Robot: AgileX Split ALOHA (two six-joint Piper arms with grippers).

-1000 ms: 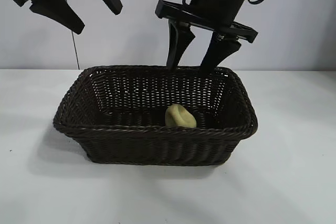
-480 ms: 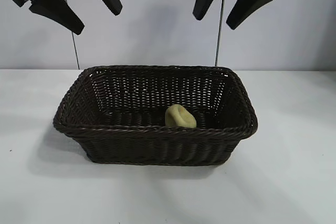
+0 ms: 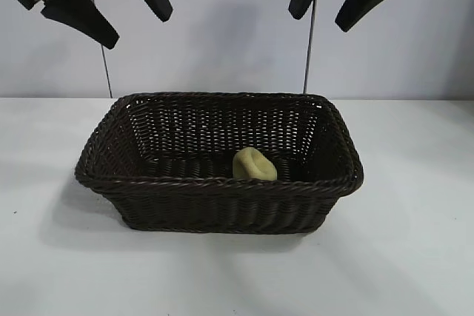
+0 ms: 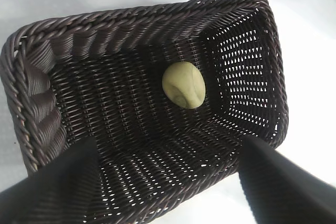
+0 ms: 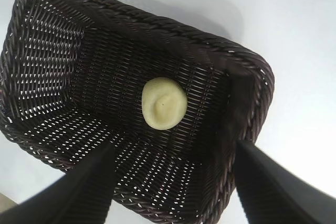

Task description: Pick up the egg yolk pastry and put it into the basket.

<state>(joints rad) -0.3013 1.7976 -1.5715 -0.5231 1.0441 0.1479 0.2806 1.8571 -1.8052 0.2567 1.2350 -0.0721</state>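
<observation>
The pale yellow egg yolk pastry point(image 3: 254, 165) lies on the floor of the dark brown wicker basket point(image 3: 222, 186), near its front wall, touched by neither gripper. Seen from above, the pastry point(image 4: 183, 84) point(image 5: 164, 103) rests loose on the weave of the basket point(image 4: 31, 93) point(image 5: 247, 103). My right gripper point(image 3: 348, 14) hangs open high above the basket's back right corner, nothing between its fingers. My left gripper point(image 3: 141, 29) hangs open high at the back left, also empty. In the wrist views the fingers of each gripper point(image 5: 176, 153) stand wide apart.
The basket sits in the middle of a white table point(image 3: 415, 257) with bare surface on all sides. A pale wall point(image 3: 222, 35) stands behind, with two thin vertical rods point(image 3: 307, 49) against it.
The right gripper has risen from just above the basket's back rim to the top of the exterior view and drifted right. The pastry, basket and left gripper have not moved.
</observation>
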